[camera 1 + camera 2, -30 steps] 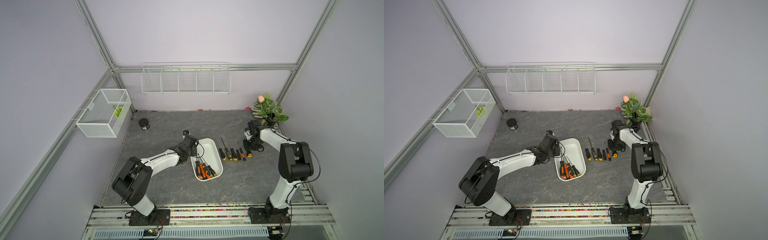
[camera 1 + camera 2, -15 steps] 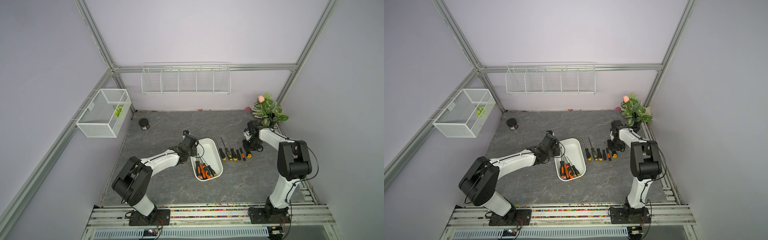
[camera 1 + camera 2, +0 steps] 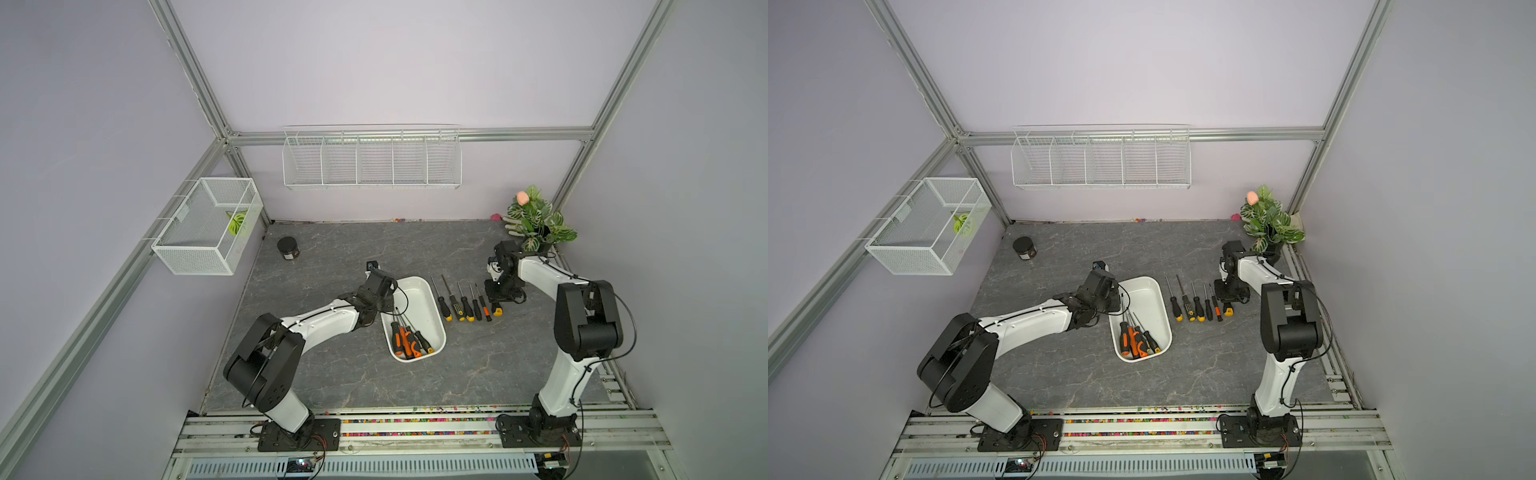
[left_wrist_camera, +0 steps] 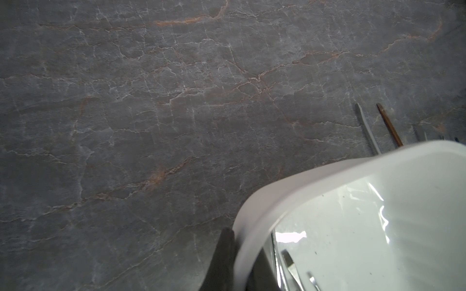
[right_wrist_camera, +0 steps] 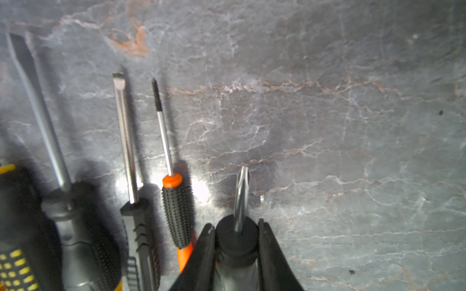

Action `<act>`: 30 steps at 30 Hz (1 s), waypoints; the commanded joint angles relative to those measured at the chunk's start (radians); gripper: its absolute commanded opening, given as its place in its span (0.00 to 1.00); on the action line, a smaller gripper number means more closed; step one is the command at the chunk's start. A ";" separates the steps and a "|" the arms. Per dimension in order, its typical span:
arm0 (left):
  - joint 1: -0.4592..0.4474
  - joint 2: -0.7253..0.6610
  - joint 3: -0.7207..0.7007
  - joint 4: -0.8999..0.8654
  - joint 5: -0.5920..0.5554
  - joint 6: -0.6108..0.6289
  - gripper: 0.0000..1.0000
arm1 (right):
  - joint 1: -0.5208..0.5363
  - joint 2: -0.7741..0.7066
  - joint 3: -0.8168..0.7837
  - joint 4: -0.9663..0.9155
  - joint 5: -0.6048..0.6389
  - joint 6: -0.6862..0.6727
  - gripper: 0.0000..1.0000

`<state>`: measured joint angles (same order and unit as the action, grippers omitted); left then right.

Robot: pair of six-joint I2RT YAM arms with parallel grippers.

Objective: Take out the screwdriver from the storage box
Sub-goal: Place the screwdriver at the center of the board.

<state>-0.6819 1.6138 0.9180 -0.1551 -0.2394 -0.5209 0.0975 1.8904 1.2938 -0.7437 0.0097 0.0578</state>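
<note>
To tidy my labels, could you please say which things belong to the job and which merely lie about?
Job: storage box; screwdrivers inside it; screwdrivers laid out beside it; stubby screwdriver; left pincer; right pincer.
Lying about: black jar; potted plant; mesh basket; wire rack.

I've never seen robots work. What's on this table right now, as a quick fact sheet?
Storage box: white tub, mid-table, several screwdrivers inside
Left fingers: pinching the box's wall, one inside, one outside
Right fingers: closed on the black handle of a stubby screwdriver
Laid out: five screwdrivers in a row beside the box
Surface: grey marbled table
</note>
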 commanded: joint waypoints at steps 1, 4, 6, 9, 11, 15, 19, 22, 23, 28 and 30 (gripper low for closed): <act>-0.005 -0.021 -0.013 -0.008 -0.034 0.034 0.00 | -0.004 0.016 0.021 -0.018 -0.011 -0.015 0.23; -0.005 -0.024 -0.015 -0.009 -0.037 0.035 0.00 | -0.003 0.015 0.020 -0.019 -0.011 -0.015 0.25; -0.005 -0.026 -0.014 -0.011 -0.037 0.034 0.00 | -0.004 0.011 0.021 -0.019 -0.013 -0.015 0.27; -0.005 -0.025 -0.013 -0.013 -0.038 0.034 0.00 | -0.003 0.002 0.021 -0.019 -0.013 -0.012 0.31; -0.005 -0.026 -0.012 -0.015 -0.038 0.036 0.00 | -0.003 -0.008 0.019 -0.017 -0.013 -0.011 0.33; -0.005 -0.024 -0.008 -0.018 -0.038 0.036 0.00 | -0.004 -0.022 0.017 -0.014 -0.012 -0.008 0.36; -0.005 -0.018 -0.005 -0.021 -0.040 0.038 0.00 | -0.003 -0.037 0.013 -0.008 -0.017 -0.006 0.39; -0.004 -0.017 -0.004 -0.022 -0.040 0.037 0.00 | -0.003 -0.062 0.007 0.003 -0.024 -0.003 0.39; -0.004 -0.016 -0.002 -0.022 -0.040 0.038 0.00 | -0.003 -0.073 0.004 0.006 -0.025 -0.001 0.39; -0.004 -0.007 0.004 -0.022 -0.037 0.037 0.00 | -0.002 -0.123 -0.003 0.007 -0.049 0.002 0.40; -0.004 -0.003 0.007 -0.021 -0.035 0.036 0.00 | 0.002 -0.131 -0.003 0.003 -0.058 0.004 0.41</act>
<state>-0.6819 1.6119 0.9176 -0.1585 -0.2443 -0.5201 0.0978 1.7935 1.2957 -0.7422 -0.0227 0.0517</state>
